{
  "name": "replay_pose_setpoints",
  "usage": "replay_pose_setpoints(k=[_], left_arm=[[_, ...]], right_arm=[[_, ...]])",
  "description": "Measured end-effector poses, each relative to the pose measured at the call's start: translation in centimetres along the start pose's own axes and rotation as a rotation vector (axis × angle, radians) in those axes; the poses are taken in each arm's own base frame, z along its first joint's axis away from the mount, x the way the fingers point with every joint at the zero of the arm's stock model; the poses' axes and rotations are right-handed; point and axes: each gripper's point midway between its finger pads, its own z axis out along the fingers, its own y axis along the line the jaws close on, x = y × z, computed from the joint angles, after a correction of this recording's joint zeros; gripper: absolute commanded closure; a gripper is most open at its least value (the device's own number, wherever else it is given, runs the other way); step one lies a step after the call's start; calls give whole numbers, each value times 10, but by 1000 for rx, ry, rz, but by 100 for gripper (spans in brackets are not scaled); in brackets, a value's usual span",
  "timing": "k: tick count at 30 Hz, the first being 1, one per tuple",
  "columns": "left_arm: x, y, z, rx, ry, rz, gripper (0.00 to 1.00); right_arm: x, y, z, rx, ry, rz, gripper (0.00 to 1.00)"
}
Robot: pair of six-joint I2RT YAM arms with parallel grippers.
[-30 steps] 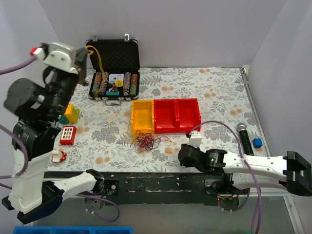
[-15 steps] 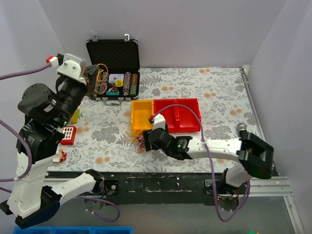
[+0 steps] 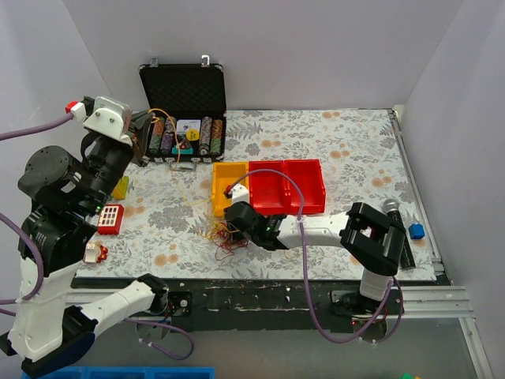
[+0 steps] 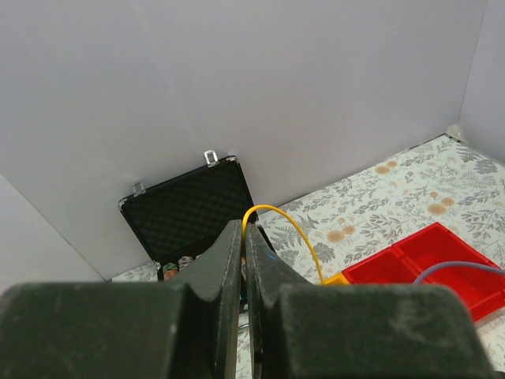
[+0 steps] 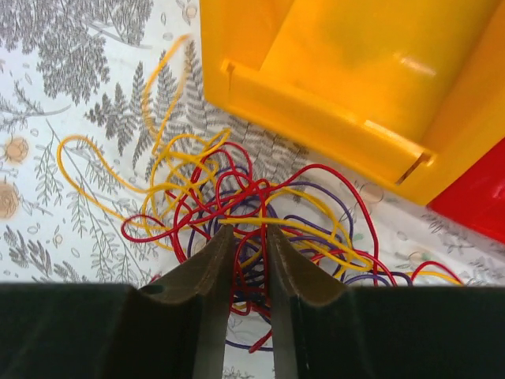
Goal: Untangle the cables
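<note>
The cables (image 3: 233,234) lie as a small knot of red, yellow and purple loops on the table (image 3: 355,150), just below the centre of the top view and just in front of the yellow bin (image 3: 217,189); the red bins (image 3: 286,163) sit to its right.

The right gripper (image 3: 230,227) is down in the heap. In the right wrist view it (image 5: 250,233) has its jaws standing narrowly apart, with red and yellow strands crossing the gap; whether they truly pinch anything I cannot tell.

The left gripper (image 3: 144,129) is raised at the upper left of the top view, near the open black case (image 3: 183,87); in its own camera the jaws are pressed together (image 4: 243,229) on a yellow strand (image 4: 284,217), which arcs out from the tips and runs down toward the bin corner.

The step looks like drawing one yellow wire out while the other arm steadies the rest, and that carries several risks:
- If the right jaws do not hold, the whole knot may ride up or slide along with the strand, and nothing separates.
- If they clamp the same wire, further pulling would cinch the loops tighter.
- The strand passes close to the yellow bin's corner, so it could catch there and drag or tip the bin.
- The wire is very thin, so it may slip from the left fingers under tension.
</note>
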Motion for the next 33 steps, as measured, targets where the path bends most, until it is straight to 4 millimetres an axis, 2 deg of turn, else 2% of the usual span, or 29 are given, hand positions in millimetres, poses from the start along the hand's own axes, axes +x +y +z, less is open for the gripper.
replay_pose_setpoints(k=[4,7,11,16,20,22,24,26,30,33], left_arm=[[3,-1,0,1,6,5,100],[8,-3,2,6,17,7,100],[18,-7,7,17,39,12,100],[31,-15,15,41,70,18,100],[35,-23,26,70,77,19,100],[36,-28,33,92,74,18,100],[38,-38,40,134,71,13,100],[39,-53,47,202,60,2,98],[44,-90,54,378,32,-31,98],[44,-117,63,509,7,-65,99]], right_arm=[[24,8,-4,-50,48,-1,67],[44,19,-17,-95,82,-27,51],[51,34,-40,-154,91,-32,36],[16,42,-72,-201,20,1,25],[-28,45,-107,-245,-98,51,23],[-43,41,-122,-242,-141,68,25],[-54,30,-136,-215,-181,87,27],[-61,10,-152,-169,-221,124,28],[-58,-47,-180,-33,-290,230,34],[-51,-97,-211,70,-366,362,39]])
